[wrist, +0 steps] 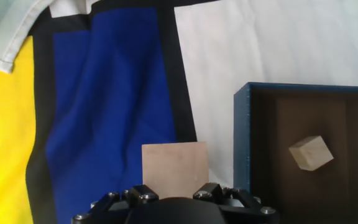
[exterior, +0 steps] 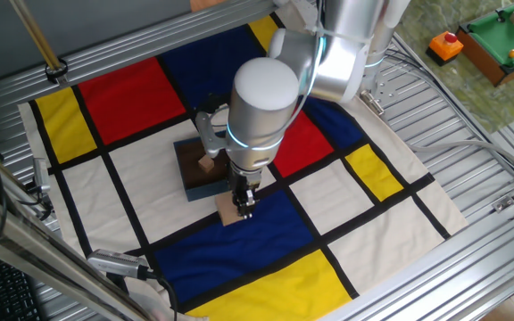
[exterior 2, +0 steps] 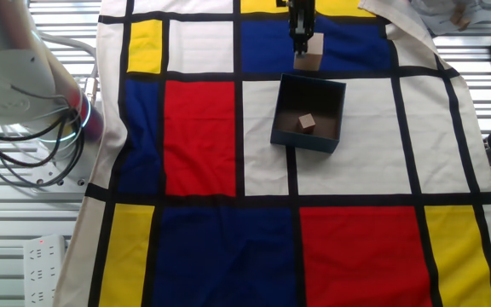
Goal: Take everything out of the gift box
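Colour-block cloth (exterior 2: 203,128) over metal table (exterior: 471,178), end effector (exterior: 244,203) pinching larger cube (wrist: 174,163)

Slatted metal table (exterior: 471,178) under a colour-block cloth (exterior: 132,98), green felt game board (exterior: 505,40) beyond

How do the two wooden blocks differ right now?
The larger block is held outside the gift box above the cloth, in the gripper; the smaller block remains inside. The larger is square to the box wall; the smaller sits turned at an angle. Both are light tan wooden cubes.
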Robot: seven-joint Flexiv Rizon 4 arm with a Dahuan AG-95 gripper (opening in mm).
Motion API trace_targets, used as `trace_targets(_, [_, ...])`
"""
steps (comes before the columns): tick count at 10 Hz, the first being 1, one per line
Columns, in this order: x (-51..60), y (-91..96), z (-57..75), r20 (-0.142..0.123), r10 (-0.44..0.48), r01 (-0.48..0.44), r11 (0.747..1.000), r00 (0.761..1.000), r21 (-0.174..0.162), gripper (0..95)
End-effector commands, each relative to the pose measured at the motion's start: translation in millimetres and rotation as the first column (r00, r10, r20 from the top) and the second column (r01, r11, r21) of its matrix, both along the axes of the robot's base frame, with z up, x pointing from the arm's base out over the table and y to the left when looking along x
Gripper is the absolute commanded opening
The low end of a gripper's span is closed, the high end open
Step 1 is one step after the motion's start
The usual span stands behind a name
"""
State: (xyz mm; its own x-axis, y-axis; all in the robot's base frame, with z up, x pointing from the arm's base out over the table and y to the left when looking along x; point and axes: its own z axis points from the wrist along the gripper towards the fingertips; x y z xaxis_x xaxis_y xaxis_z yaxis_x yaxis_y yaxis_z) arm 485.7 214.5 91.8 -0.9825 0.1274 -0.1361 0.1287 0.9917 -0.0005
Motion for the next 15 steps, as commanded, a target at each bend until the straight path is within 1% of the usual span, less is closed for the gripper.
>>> trace_targets(1, [0.6, 0.0, -1.7, -0.003, 0.049, -0.049, 0.999, 0.999, -0.008, 76.0])
trace_targets(2, [0.6, -0.1, -2.1, -0.003, 0.055, -0.055, 0.998, 0.999, -0.009, 76.0])
trace_targets(3, [0.5, -0.2, -2.2, -0.002, 0.061, -0.061, 0.998, 0.998, -0.011, 95.0])
trace_targets(6, [0.5, -0.1, -2.1, -0.006, 0.075, -0.075, 0.997, 0.997, -0.016, 95.0])
trace_targets(7, [0.3, 0.0, -1.3, -0.009, 0.084, -0.084, 0.996, 0.996, -0.027, 76.0])
trace_targets(8, [0.1, -2.5, 3.0, -0.009, 0.1, -0.1, 0.994, 0.995, -0.046, 76.0])
trace_targets(9, [0.3, -8.9, 10.4, -0.013, 0.12, -0.12, 0.991, 0.993, -0.054, 76.0])
trace_targets(10, [0.4, -19.7, 20.6, -0.015, 0.145, -0.146, 0.988, 0.989, -0.056, 76.0])
trace_targets(12, [0.5, -44.1, 35.7, -0.023, 0.194, -0.195, 0.979, 0.981, -0.056, 76.0])
trace_targets(13, [0.0, -56.0, 41.3, -0.03, 0.207, -0.208, 0.977, 0.978, -0.049, 76.0])
trace_targets(15, [-2.3, -83.2, 50.3, -0.031, 0.238, -0.24, 0.969, 0.971, -0.054, 76.0])
